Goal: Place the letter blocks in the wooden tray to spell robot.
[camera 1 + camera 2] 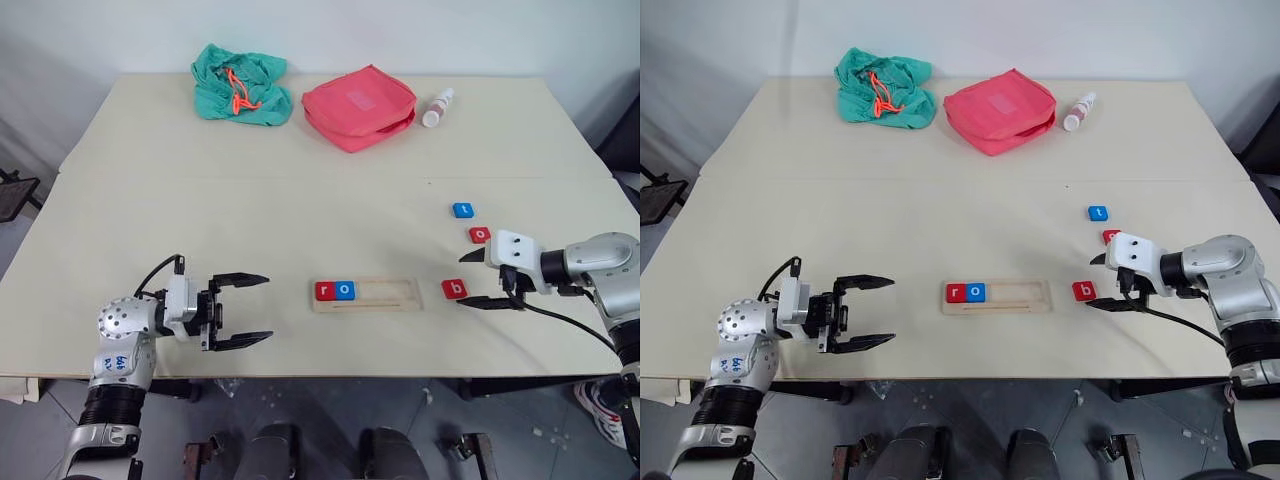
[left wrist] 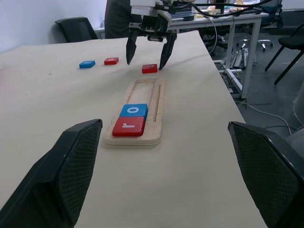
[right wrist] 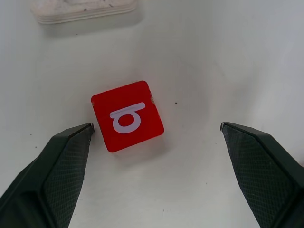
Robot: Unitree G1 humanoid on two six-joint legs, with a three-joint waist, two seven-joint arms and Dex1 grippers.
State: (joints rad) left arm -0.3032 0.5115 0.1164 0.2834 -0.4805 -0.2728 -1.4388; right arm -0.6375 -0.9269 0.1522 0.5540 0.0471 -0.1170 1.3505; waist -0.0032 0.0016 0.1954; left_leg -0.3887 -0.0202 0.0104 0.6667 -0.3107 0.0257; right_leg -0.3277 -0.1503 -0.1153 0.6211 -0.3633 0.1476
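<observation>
The long pale wooden tray lies near the table's front edge, with a red "r" tile and a blue "o" tile at its left end. The red "b" tile lies just right of the tray (flat on the table), between the spread fingers of the right gripper, untouched. The left gripper is also wide apart and empty.

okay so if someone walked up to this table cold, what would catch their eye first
Probably the wooden tray at the table's near edge, with a red r tile and a blue o tile at its left end. Next, the right gripper, open around the red b tile just right of the tray. At the far edge lie a pink pouch and crumpled green cloth.
</observation>
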